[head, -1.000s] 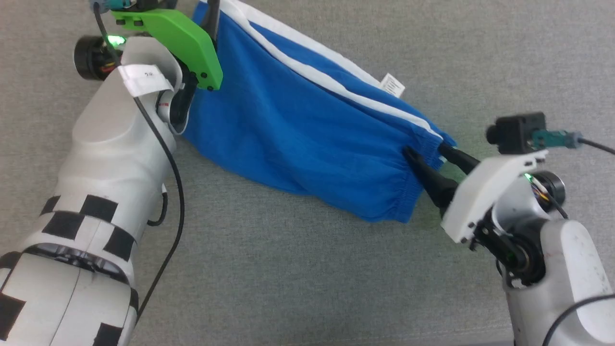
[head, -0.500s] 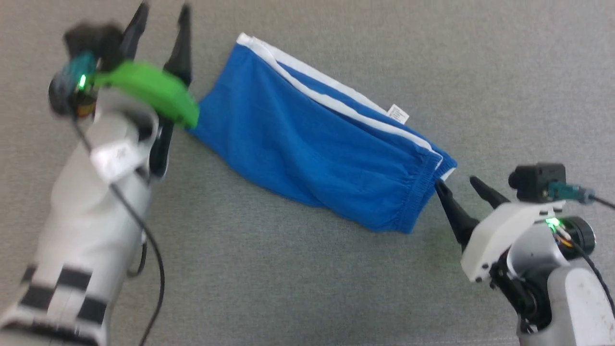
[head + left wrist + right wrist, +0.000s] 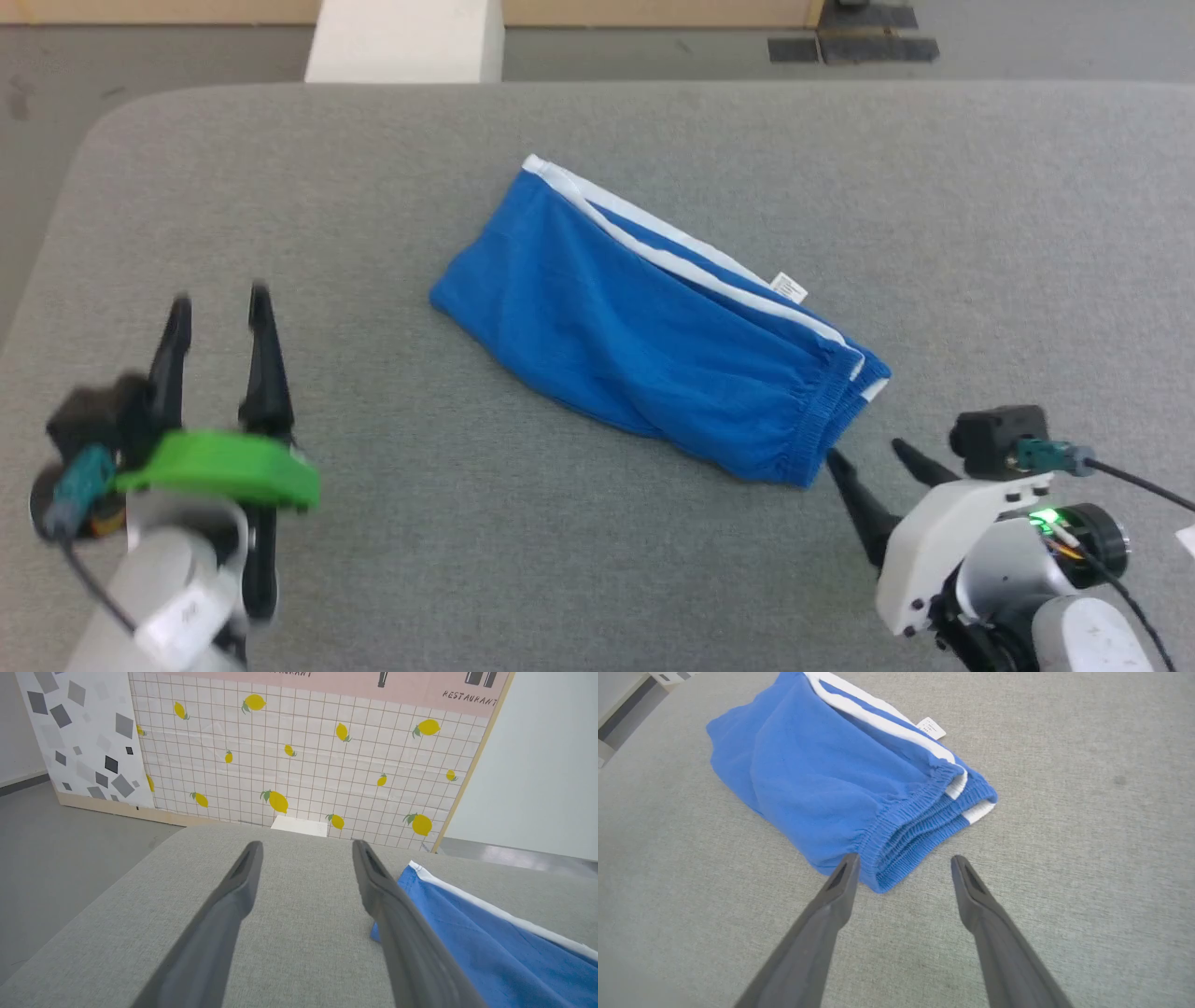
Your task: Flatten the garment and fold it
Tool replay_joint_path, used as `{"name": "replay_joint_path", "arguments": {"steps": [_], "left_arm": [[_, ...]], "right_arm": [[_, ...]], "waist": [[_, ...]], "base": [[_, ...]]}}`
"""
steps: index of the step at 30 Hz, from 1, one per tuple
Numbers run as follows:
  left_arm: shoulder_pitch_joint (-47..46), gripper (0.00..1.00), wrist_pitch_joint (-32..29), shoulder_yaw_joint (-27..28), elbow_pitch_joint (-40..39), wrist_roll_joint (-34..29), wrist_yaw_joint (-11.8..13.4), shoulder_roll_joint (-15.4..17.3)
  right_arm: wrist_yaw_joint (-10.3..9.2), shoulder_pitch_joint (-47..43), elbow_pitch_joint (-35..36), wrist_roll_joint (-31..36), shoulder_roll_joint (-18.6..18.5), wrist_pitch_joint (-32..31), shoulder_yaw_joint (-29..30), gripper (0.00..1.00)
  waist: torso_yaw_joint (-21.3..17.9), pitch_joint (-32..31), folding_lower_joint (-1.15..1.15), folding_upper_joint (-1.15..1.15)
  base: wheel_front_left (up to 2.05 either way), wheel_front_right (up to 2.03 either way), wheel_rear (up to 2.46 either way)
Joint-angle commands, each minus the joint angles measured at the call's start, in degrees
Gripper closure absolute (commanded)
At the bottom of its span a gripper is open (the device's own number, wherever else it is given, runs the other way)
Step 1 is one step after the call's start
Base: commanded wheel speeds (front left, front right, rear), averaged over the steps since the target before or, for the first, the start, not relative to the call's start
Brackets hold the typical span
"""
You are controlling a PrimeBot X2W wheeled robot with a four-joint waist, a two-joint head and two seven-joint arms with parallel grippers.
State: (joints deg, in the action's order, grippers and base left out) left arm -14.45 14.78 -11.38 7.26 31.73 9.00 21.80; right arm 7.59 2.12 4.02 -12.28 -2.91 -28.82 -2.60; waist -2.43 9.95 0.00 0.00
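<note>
Left tool (image 3: 219, 299) and right tool (image 3: 864, 450), both wide and empty, have pulled back from the garment (image 3: 635, 327), now lying folded on the table (image 3: 560, 560); fold not yet finished.

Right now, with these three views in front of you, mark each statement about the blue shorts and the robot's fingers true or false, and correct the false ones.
1. The garment lies on the grey table, held by nothing. True.
2. The left arm's fingers are closed on the garment. False: they stand open over bare table, apart from it.
3. The elastic waistband is the end nearest the right arm's fingers. True.
4. The garment is spread out in a single layer. False: it is folded over, with layers stacked at the waistband.
5. A small white label sticks out beside the white trim. True.
</note>
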Motion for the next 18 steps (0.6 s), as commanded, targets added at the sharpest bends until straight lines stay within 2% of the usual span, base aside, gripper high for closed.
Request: {"name": "replay_joint_path", "arguments": {"steps": [1, 8, 18], "left_arm": [[3.0, 0.0, 0.2, 0.9, -1.6, -0.3, 0.7, -0.1], [8.5, 0.0, 0.2, 1.6, -5.7, -0.1, 1.2, -0.9], [7.9, 0.0, 0.2, 0.3, -6.3, -0.3, 0.7, -1.6]], "right_arm": [[-0.1, -0.1, -0.4, -0.5, 0.0, -0.4, -0.7, 0.0], [-0.1, 3.6, -4.4, 1.9, 0.0, -1.3, -1.1, 0.0], [-0.1, 7.6, -13.5, 4.6, 0.0, -2.1, 1.1, 0.0]], "waist": [[1.5, -1.5, 0.0, 0.0], [3.5, -1.2, 0.0, 0.0], [4.7, 0.5, 0.0, 0.0]], "base": [[0.0, 0.0, 0.0], [0.0, 0.0, 0.0], [0.0, 0.0, 0.0]]}}
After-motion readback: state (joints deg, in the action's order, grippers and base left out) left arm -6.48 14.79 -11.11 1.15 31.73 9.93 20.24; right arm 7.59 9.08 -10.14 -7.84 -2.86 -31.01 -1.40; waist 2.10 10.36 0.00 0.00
